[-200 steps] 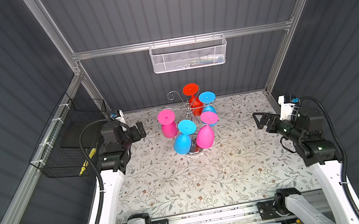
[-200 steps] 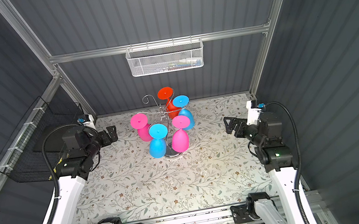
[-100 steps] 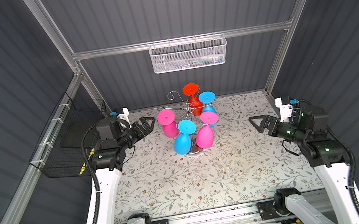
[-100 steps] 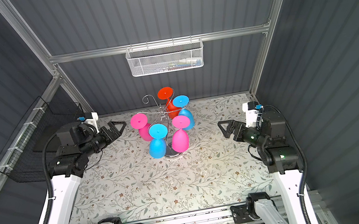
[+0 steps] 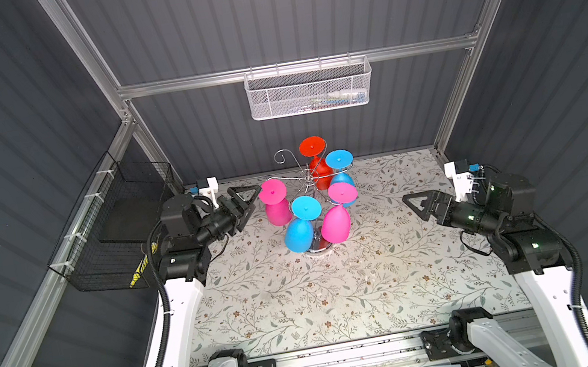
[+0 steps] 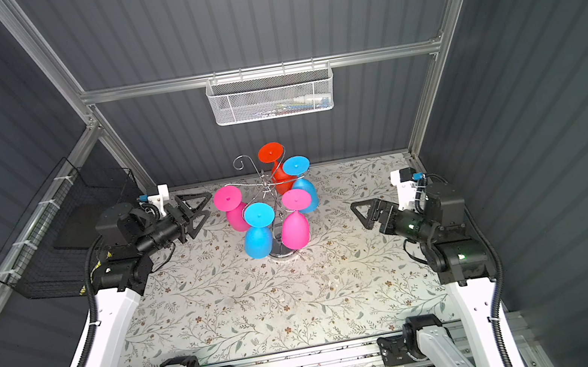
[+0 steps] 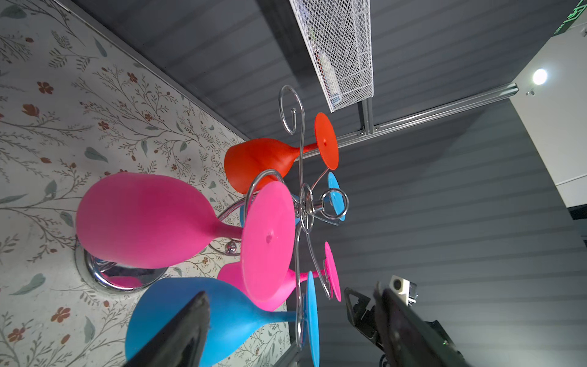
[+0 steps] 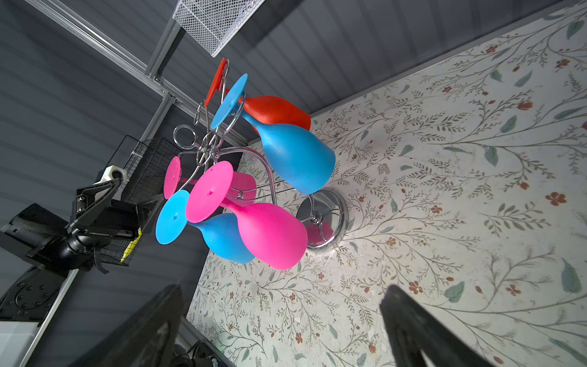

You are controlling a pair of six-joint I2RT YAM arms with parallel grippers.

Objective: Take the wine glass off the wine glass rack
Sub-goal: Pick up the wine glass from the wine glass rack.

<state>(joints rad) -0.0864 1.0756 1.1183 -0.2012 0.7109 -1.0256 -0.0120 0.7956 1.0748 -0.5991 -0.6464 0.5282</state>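
The wine glass rack [image 5: 317, 247] stands at the counter's [image 5: 302, 301] twelve o'clock. The left pincer [image 5: 256, 198], spread, reaches level just beside the pink wine glass [image 5: 275, 204] at nine; the right pincer [image 5: 412, 208], spread too, hangs well apart at three.

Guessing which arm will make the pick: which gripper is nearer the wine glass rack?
Left. The left gripper sits right beside the outermost pink glass hanging on the wine glass rack; the right gripper hangs well clear on the opposite side.
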